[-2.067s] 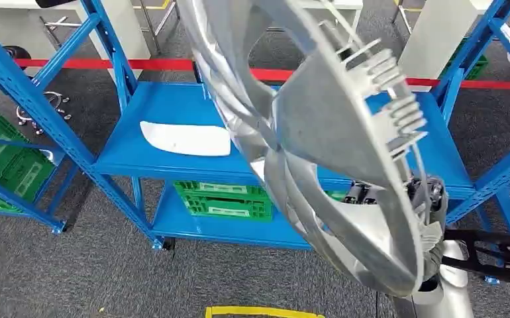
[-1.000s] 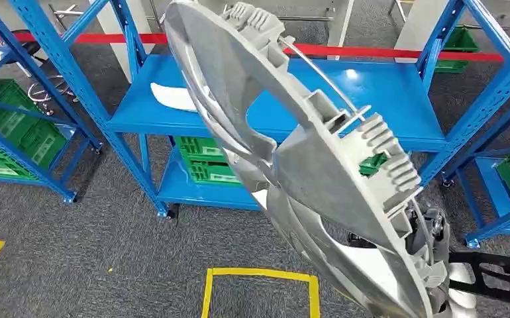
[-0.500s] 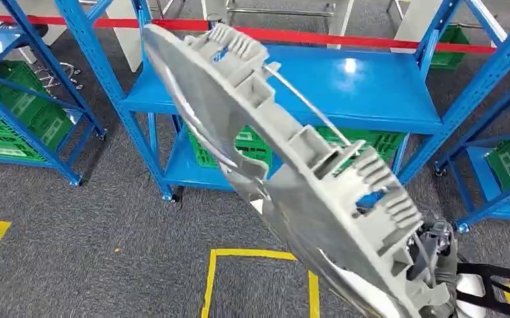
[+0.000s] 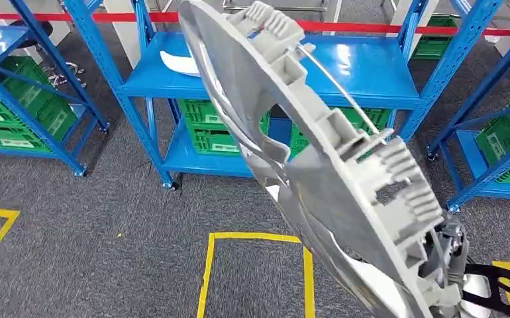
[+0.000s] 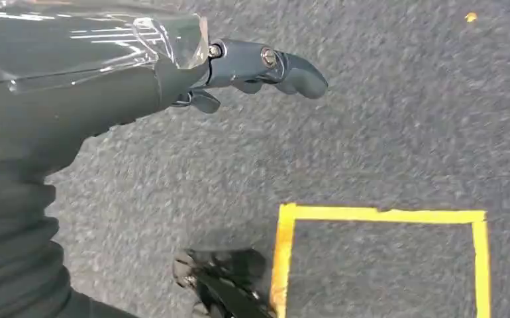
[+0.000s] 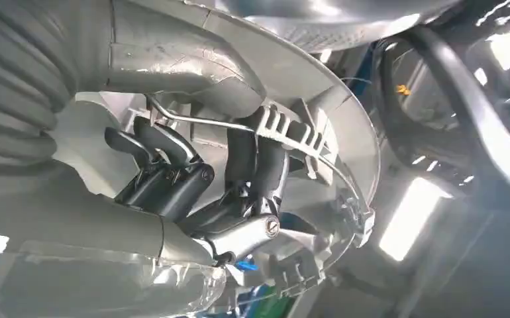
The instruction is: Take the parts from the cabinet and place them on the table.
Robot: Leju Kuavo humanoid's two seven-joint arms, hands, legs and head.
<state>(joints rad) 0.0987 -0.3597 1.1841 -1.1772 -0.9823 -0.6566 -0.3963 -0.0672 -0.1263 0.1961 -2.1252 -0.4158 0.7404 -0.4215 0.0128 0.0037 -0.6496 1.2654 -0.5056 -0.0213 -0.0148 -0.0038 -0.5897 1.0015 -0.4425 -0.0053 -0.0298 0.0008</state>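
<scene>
Whole view swung and the blue cabinet [image 4: 371, 73] slid farther off, so it was walking backward. Right hand [image 6: 239, 192] clutched the grey part [image 4: 318, 165] rising above it; left hand [image 5: 173, 79] hung loose, nothing in it.

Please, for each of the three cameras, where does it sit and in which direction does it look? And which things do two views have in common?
Head view: high on the body, looking forward and down at the blue racks and the big grey part.
Left wrist view: behind the left hand, facing the grey carpet with yellow tape.
Right wrist view: behind the right hand, which grips the grey part.
Shared: the part, head and right wrist; carpet and tape, head and left wrist.
</scene>
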